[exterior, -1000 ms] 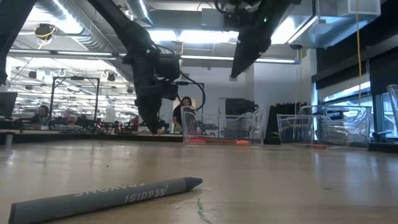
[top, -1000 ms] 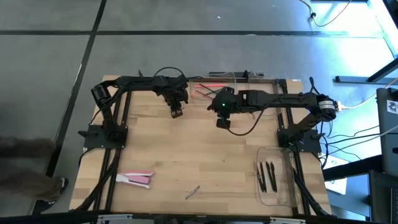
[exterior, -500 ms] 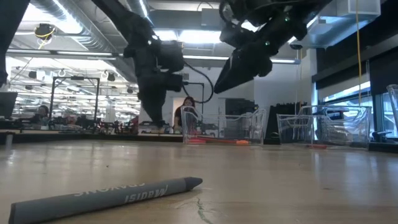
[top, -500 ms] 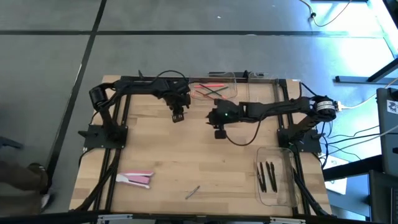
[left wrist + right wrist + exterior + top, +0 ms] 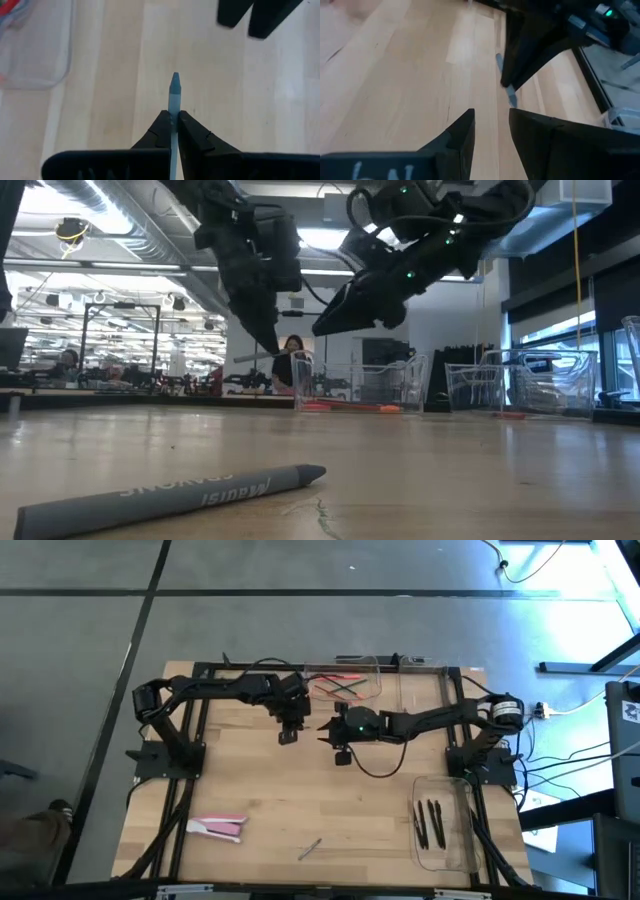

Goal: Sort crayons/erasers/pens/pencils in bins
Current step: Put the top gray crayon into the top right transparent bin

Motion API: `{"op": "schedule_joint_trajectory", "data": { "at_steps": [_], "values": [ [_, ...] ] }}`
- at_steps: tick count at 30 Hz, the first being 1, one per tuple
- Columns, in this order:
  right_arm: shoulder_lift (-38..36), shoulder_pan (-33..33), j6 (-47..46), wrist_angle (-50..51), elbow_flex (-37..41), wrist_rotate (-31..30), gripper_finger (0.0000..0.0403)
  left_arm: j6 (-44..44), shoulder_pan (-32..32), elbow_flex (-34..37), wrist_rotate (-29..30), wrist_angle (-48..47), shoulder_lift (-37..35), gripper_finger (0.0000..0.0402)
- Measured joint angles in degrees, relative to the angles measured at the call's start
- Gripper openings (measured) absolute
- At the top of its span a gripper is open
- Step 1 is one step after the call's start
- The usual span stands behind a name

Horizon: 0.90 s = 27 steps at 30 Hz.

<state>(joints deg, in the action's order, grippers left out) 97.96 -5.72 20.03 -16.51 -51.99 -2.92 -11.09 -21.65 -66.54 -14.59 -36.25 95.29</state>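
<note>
Wood makes up the big light-brown table (image 5: 330, 800), and it is the largest thing in sight. Two dark robot arms reach over its far half.

Next come the clear plastic tubs. One see-through bin with rounded corners (image 5: 344, 686) sits at the far edge of the table, and thin red and green sticks lie inside it. Another clear bin (image 5: 446, 824) sits by the right near corner, and three black pens (image 5: 430, 823) lie in it side by side. In the low view, clear tubs show at the far edge, but how many stand there is hard to tell.

The left gripper (image 5: 173, 124) hangs just in front of the far bin, above the wood. Its two fingers are pressed tight on a thin grey-blue crayon (image 5: 173, 95), whose pointed tip sticks out past them.

The right gripper (image 5: 491, 125) is just beside it, near the middle of the table. Its fingers stand apart with nothing between them.

A pink-and-white stapler lies on the near left part of the table, outside any bin. A small grey crayon (image 5: 309, 849) lies on the wood near the front edge.
</note>
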Motion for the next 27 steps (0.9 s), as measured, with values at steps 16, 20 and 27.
{"op": "schedule_joint_trajectory", "data": {
  "at_steps": [16,20,27],
  "values": [
    [4.8,-1.2,2.7,-9.3,-0.1,0.0,0.0124,0.1,1.5,0.0,0.1,-0.2,0.0,0.0004],
    [4.8,-2.2,2.7,-9.5,-0.1,0.0,0.0124,0.1,1.5,0.0,0.1,-0.2,0.0,0.0008],
    [7.9,-2.4,2.7,-10.8,-0.7,1.6,0.0124,0.1,1.5,0.0,0.1,-0.2,0.0,0.0003]
  ]
}}
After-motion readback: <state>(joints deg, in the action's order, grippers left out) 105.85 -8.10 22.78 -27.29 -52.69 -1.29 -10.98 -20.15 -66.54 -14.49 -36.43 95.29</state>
